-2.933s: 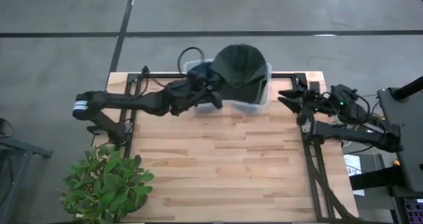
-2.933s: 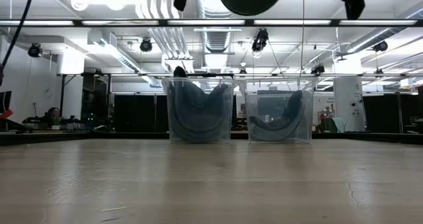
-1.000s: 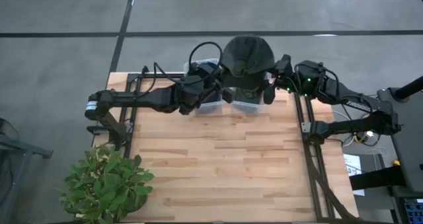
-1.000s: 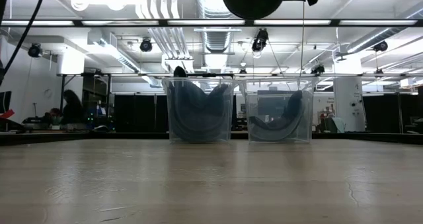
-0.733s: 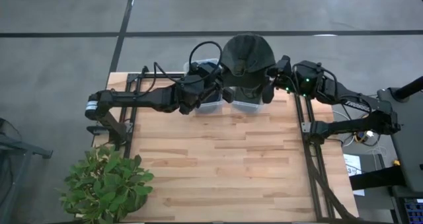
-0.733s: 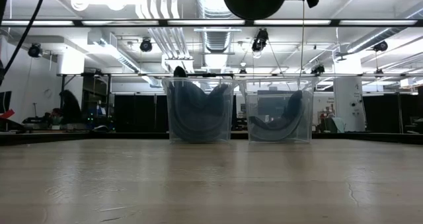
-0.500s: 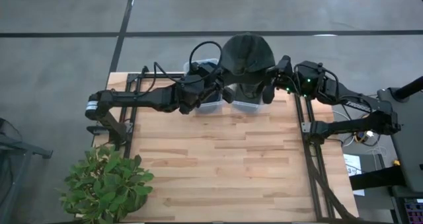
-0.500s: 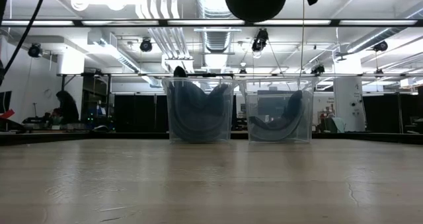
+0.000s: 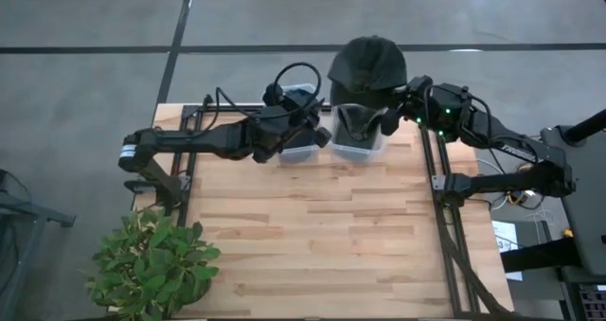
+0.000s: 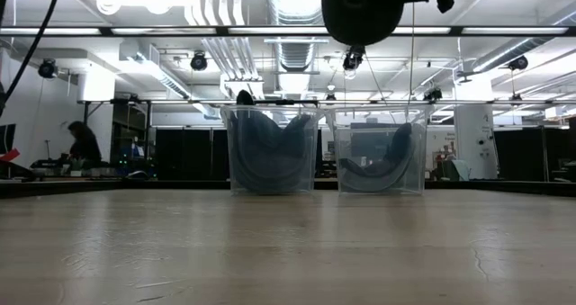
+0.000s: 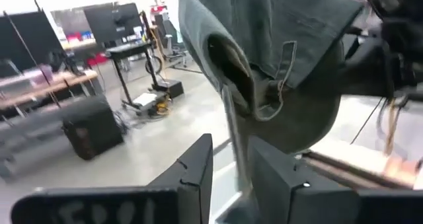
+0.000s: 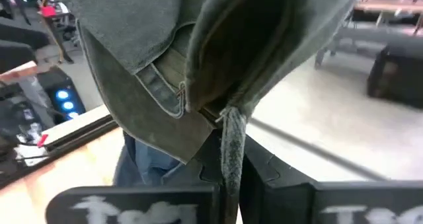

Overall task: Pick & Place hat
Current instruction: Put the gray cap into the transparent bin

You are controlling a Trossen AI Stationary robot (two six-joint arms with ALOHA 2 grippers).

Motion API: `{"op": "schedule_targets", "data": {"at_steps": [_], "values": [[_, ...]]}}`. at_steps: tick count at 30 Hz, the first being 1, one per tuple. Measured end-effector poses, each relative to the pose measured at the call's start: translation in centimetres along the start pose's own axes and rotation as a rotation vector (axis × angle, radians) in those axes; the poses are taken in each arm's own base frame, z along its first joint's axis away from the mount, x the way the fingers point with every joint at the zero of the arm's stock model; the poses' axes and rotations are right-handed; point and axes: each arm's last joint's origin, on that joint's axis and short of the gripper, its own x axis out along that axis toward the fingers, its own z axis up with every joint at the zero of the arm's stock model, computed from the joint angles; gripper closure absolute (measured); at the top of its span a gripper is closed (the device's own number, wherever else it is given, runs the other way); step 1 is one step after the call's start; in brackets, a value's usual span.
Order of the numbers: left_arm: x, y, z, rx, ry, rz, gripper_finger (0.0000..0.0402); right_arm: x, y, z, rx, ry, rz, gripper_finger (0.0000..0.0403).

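Two clear bins stood side by side at your table's far edge: the left bin and the right bin, each with dark hats folded inside. The dark hat hung above the right bin, pinched by its strap in your right gripper, whose fingers were closed on it. Your left gripper, fingers parted and off the hat, sat over the left bin. A potted plant stood at the table's near-left corner; a person showed in the room beyond.

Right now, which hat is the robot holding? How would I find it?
Look at the far edge of the wooden table, where two clear bins stand side by side. Above them, the right gripper holds a dark cap. It hangs in the air; the other hats lie inside bins.
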Motion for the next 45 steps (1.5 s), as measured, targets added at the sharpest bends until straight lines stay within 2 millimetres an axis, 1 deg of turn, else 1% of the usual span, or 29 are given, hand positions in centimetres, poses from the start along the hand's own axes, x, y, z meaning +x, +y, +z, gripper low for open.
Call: {"op": "schedule_targets", "data": {"at_steps": [3, 7, 9, 13, 17, 20, 22, 24, 26, 28, 33, 36, 40, 45], "values": [[-0.5, 0.3, 0.0, 0.064, 0.027, -0.007, 0.0311, -0.3, -0.7, -0.1, 0.056, 0.040, 0.060, 0.0393], [-1.2, 1.0, -0.4, 0.109, 0.101, -0.011, 0.0310, -0.8, -1.9, -0.2, 0.135, 0.127, 0.250, 0.0393], [-1.5, 1.4, -0.7, 0.118, 0.148, -0.007, 0.0310, -1.2, -2.4, -0.1, 0.169, 0.160, 0.401, 0.0393], [-1.8, 1.8, -1.6, 0.126, 0.215, 0.000, 0.0310, -2.1, -3.2, 0.3, 0.233, 0.234, 0.778, 0.0394], [-2.0, 2.0, -2.8, 0.136, 0.237, 0.001, 0.0310, -3.1, -3.4, 0.4, 0.254, 0.320, 1.139, 0.0392], [-2.2, 2.1, -3.8, 0.125, 0.244, 0.000, 0.0310, -3.9, -3.2, 0.5, 0.233, 0.356, 1.347, 0.0388], [-2.5, 2.3, -4.6, 0.107, 0.246, -0.010, 0.0310, -4.4, -3.1, 0.5, 0.215, 0.355, 1.406, 0.0388], [-2.9, 2.7, -5.2, 0.067, 0.231, -0.032, 0.0310, -4.7, -3.0, 0.6, 0.205, 0.343, 1.397, 0.0388], [-3.4, 3.2, -5.8, 0.022, 0.205, -0.051, 0.0310, -4.7, -3.1, 0.6, 0.223, 0.330, 1.309, 0.0387], [-4.1, 3.8, -6.3, -0.032, 0.167, -0.065, 0.0310, -4.4, -3.2, 0.7, 0.269, 0.313, 1.147, 0.0387], [-6.0, 5.8, -7.4, -0.149, 0.080, -0.095, 0.0310, -2.7, -4.1, 0.6, 0.463, 0.255, 0.625, 0.0387], [-7.2, 7.0, -7.8, -0.220, 0.049, -0.098, 0.0310, -1.0, -4.6, 0.1, 0.527, 0.252, 0.425, 0.0386], [-8.4, 8.3, -8.0, -0.263, 0.030, -0.100, 0.0310, 2.0, -4.9, -1.0, 0.546, 0.328, 0.347, 0.0386], [-9.3, 9.3, -7.9, -0.284, 0.012, -0.101, 0.0310, 6.5, -5.3, -3.2, 0.542, 0.445, 0.239, 0.0386]]}}
